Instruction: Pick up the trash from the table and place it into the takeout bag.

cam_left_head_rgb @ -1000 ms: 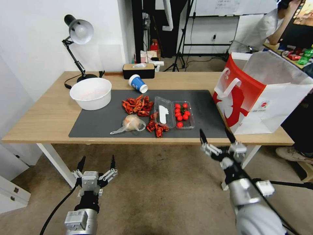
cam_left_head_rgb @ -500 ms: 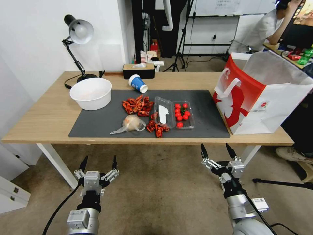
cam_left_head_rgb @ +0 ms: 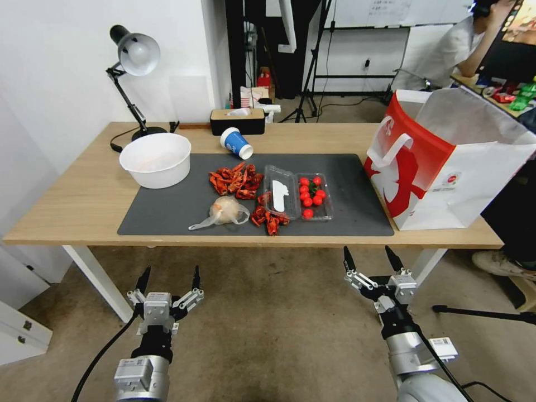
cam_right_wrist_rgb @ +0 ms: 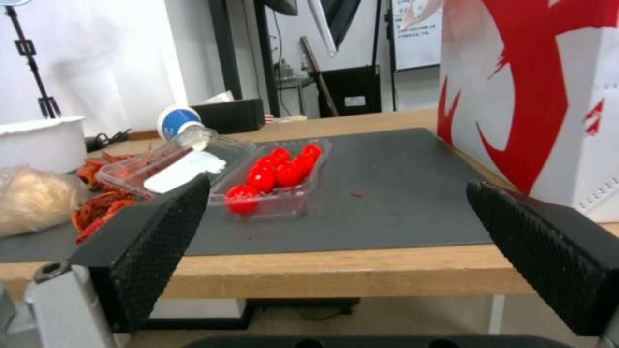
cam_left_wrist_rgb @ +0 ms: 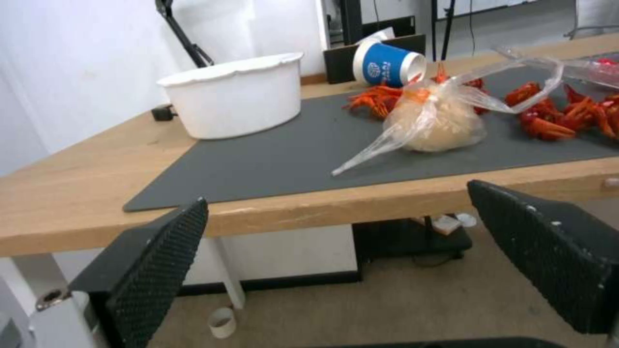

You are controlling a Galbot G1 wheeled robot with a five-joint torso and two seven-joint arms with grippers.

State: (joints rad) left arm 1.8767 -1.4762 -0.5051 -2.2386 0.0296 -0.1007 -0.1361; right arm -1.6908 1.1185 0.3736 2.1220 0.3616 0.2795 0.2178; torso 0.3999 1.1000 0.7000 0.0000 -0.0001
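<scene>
Head view: the table (cam_left_head_rgb: 67, 206) carries a dark grey mat (cam_left_head_rgb: 346, 190). On the mat lie a small clear plastic bag (cam_left_head_rgb: 223, 212), scattered red crayfish shells (cam_left_head_rgb: 237, 180) and a clear box of red tomatoes (cam_left_head_rgb: 312, 195) with its lid folded open. A blue paper cup (cam_left_head_rgb: 237, 143) lies on its side just beyond the mat's far edge. A large white bowl (cam_left_head_rgb: 156, 159) overlaps the mat's far left corner. The takeout bag (cam_left_head_rgb: 446, 162) stands open at the table's right end, its base touching the mat's right edge. The left gripper (cam_left_head_rgb: 166, 276) and right gripper (cam_left_head_rgb: 371, 258) hang below the near table edge, over open carpet, jaws spread and empty.

Left wrist view: the fingers (cam_left_wrist_rgb: 154, 270) sit wide apart beneath the table edge; the plastic bag (cam_left_wrist_rgb: 438, 121) lies near that edge, holding something pale, possibly food.

Right wrist view: the fingers (cam_right_wrist_rgb: 161, 241) stand apart, framing the tomato box (cam_right_wrist_rgb: 277, 179); bare mat separates the box from the takeout bag (cam_right_wrist_rgb: 548, 96).
</scene>
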